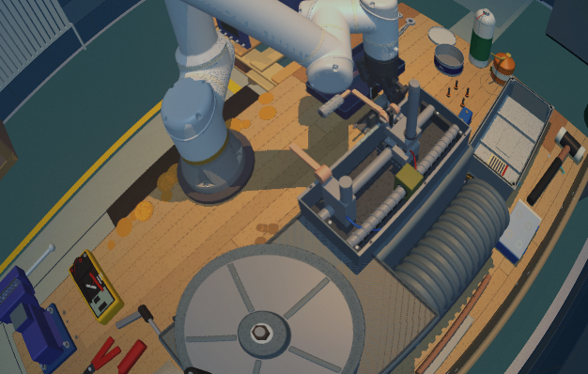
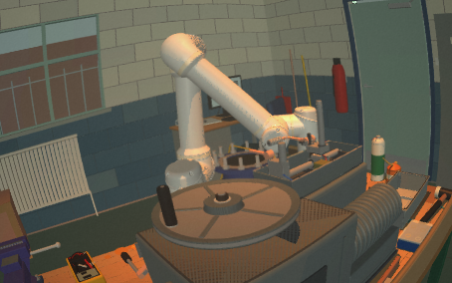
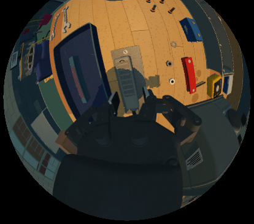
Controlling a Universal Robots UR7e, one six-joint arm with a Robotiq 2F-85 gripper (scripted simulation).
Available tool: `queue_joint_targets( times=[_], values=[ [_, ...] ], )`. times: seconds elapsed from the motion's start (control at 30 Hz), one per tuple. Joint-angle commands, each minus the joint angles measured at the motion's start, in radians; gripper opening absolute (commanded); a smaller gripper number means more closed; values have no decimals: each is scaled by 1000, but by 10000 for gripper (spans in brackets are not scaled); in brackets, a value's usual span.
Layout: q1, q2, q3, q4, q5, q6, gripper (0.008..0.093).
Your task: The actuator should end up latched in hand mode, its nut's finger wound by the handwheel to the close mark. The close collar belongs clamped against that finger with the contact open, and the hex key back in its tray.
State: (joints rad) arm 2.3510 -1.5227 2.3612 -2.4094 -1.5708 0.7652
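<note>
The actuator's open gear box sits mid-bench with a threaded screw and a smooth rod inside. An olive nut rides on the screw near the middle. The big handwheel lies flat at the near end, with a black knob on its rim. A tan lever with a grey grip sticks out at the far end, and a second tan lever at the box's near corner. My gripper hovers open and empty over a grey ribbed handle on the bench beside a dark blue tray.
A round tin and its lid stand at the far end, by a green-and-white canister. An open grey case and a mallet lie right of the box. Loose bolts, nuts and a red block lie under the wrist.
</note>
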Motion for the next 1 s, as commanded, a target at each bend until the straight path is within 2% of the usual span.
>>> queue_joint_targets(
  times=[0.0, 0.27, 0.97],
  values=[
    [0, -1, 0, 0, 0, 0, 520],
    [0, 0, 0, -1, 0, 0, 505],
    [0, 0, 0, -1, 0, 0, 85]
  ],
)
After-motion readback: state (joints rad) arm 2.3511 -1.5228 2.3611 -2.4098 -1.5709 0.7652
